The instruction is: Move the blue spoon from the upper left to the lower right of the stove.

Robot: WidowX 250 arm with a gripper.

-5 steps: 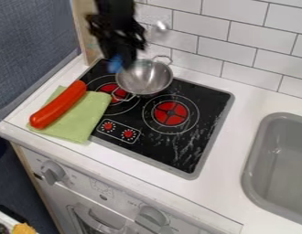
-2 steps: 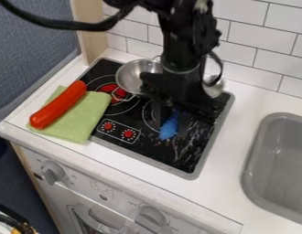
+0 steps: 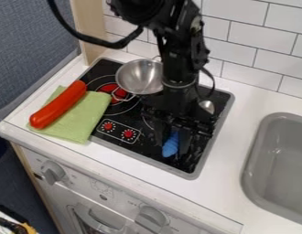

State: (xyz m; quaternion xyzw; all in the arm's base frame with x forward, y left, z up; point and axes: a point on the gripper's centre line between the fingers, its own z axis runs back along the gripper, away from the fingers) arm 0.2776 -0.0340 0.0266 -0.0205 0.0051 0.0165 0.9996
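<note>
Blue spoon (image 3: pixel 170 146) is near the lower right corner of the stove (image 3: pixel 154 150), pinched in the pincer (image 3: pixel 172 142), likely so it can be set down there. The soft green cloth (image 3: pixel 86 116) may stop the red sausage (image 3: pixel 58 105) from rolling. Tiny marks sit by the white knob (image 3: pixel 52 171), but I can't read them.

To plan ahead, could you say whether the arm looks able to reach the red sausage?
Probably yes: nothing covers the red sausage on the green cloth, but the claw is at the blue spoon.
</note>
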